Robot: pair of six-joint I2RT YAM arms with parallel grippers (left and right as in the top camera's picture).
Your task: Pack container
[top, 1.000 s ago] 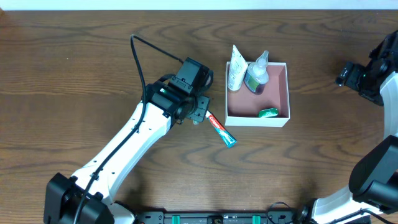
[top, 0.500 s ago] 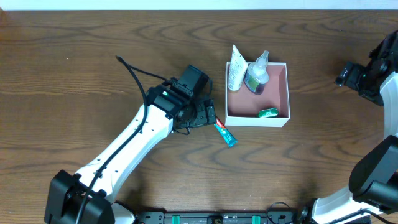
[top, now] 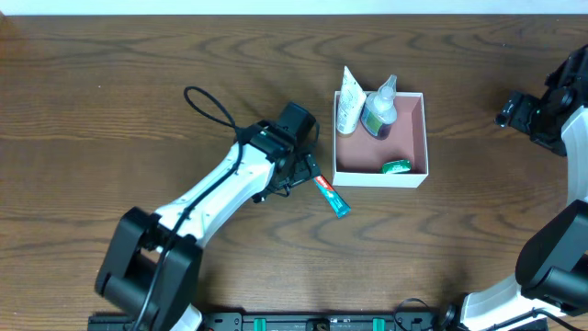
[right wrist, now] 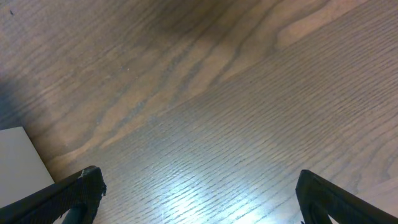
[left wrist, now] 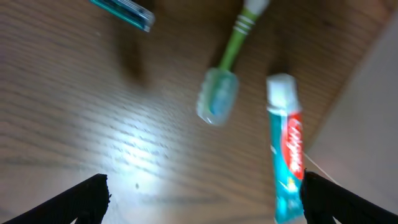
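Note:
The container (top: pixel 425 138) is a square white-walled box with a pink inside, right of the table's middle. In it are a white tube (top: pixel 347 103), a small bottle (top: pixel 378 110) and a green item (top: pixel 396 166). A red-and-teal toothpaste tube (top: pixel 332 196) lies on the table by its front left corner. My left gripper (top: pixel 301 171) hovers just left of the tube, open and empty. In the left wrist view the toothpaste (left wrist: pixel 287 155) lies beside the right finger of the left gripper (left wrist: pixel 205 199), and a green capped toothbrush (left wrist: pixel 221 93) lies ahead. My right gripper (top: pixel 512 111) is open, far right.
A teal object (left wrist: pixel 121 11) shows at the top of the left wrist view. The container's pale wall (left wrist: pixel 367 118) fills that view's right side. The right gripper (right wrist: pixel 199 193) has only bare wood under it, with a white edge (right wrist: pixel 18 165) at lower left.
My left gripper's jaws have spread from half shut to wide open. The left arm has swung and its wrist has turned, over the toothpaste's near end. The toothpaste has barely moved.

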